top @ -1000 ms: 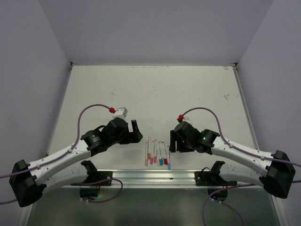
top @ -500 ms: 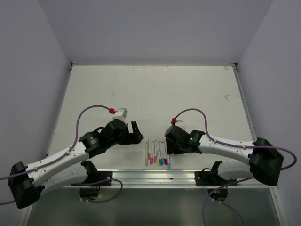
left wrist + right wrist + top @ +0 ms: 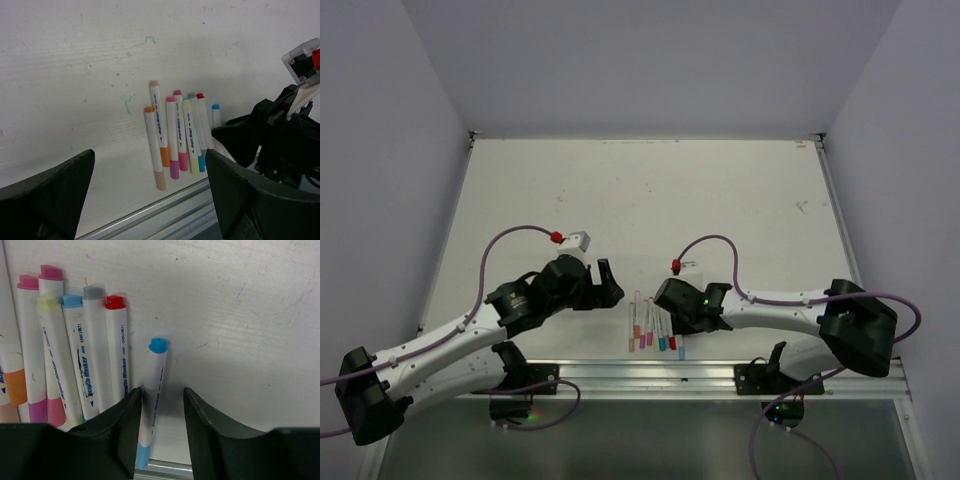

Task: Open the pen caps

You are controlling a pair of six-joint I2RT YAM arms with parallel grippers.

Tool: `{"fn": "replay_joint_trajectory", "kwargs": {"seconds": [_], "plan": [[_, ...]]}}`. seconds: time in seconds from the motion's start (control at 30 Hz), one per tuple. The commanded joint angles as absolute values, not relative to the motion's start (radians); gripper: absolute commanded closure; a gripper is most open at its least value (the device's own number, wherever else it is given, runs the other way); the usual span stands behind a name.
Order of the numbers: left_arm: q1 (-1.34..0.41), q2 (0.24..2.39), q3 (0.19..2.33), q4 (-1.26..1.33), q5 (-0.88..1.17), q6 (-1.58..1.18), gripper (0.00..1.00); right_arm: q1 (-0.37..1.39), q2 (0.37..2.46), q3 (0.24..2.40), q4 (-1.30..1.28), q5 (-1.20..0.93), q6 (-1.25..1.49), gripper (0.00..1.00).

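Observation:
Several white-barrelled pens (image 3: 652, 325) lie side by side near the table's front edge, capped in orange, pink, yellow, blue, grey and red (image 3: 115, 302). The rightmost pen, with light blue ends (image 3: 156, 375), lies slightly apart. My right gripper (image 3: 162, 412) is open and low over the table, one finger on each side of this blue pen, its left finger (image 3: 117, 430) close against the barrel. In the top view the right gripper (image 3: 670, 310) covers the row's right end. My left gripper (image 3: 150, 200) is wide open and empty, left of the pens (image 3: 175, 132); it also shows in the top view (image 3: 610, 282).
An aluminium rail (image 3: 650, 372) runs along the front edge just below the pens. Purple cables with red connectors (image 3: 557, 237) loop over each arm. Grey walls enclose the white table (image 3: 640, 200) on three sides.
My right arm has swung left and its gripper has come down over the right end of the pen row. The left arm has shifted only slightly.

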State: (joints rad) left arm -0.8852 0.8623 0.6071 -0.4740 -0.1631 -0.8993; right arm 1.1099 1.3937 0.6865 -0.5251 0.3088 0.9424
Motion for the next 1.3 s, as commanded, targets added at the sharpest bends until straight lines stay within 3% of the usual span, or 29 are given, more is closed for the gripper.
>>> {"fn": "replay_joint_trajectory", "kwargs": {"seconds": [0.0,0.27,0.5,0.57,0.73,0.97,1.1,1.27], "plan": [[-0.891,0.845,0.601,-0.453,-0.173,-0.910,0.05,1.134,1.433,0.715,-0.502,0.379,1.000,0.60],[-0.891,0.847,0.589,-0.419,-0.144,-0.910,0.06,1.137,1.365,0.650,-0.498,0.420,1.029,0.99],[-0.891,0.801,0.503,-0.146,0.090,-0.821,0.13,1.135,1.180,0.701,-0.543,0.495,0.982,1.00],[-0.891,0.784,0.459,0.019,0.164,-0.808,0.21,1.132,1.091,0.719,-0.523,0.503,0.956,1.00],[-0.891,0.788,0.371,0.354,0.379,-0.828,0.32,1.124,0.950,0.733,-0.297,0.394,0.838,1.00],[-0.900,0.857,0.351,0.517,0.407,-0.838,0.47,1.123,0.907,0.695,-0.108,0.319,0.856,1.00],[-0.908,0.890,0.334,0.580,0.410,-0.868,0.63,1.123,0.876,0.644,-0.026,0.337,0.877,1.00],[-0.913,0.894,0.324,0.561,0.368,-0.879,0.68,1.123,0.781,0.585,0.051,0.406,0.888,1.00]]}}
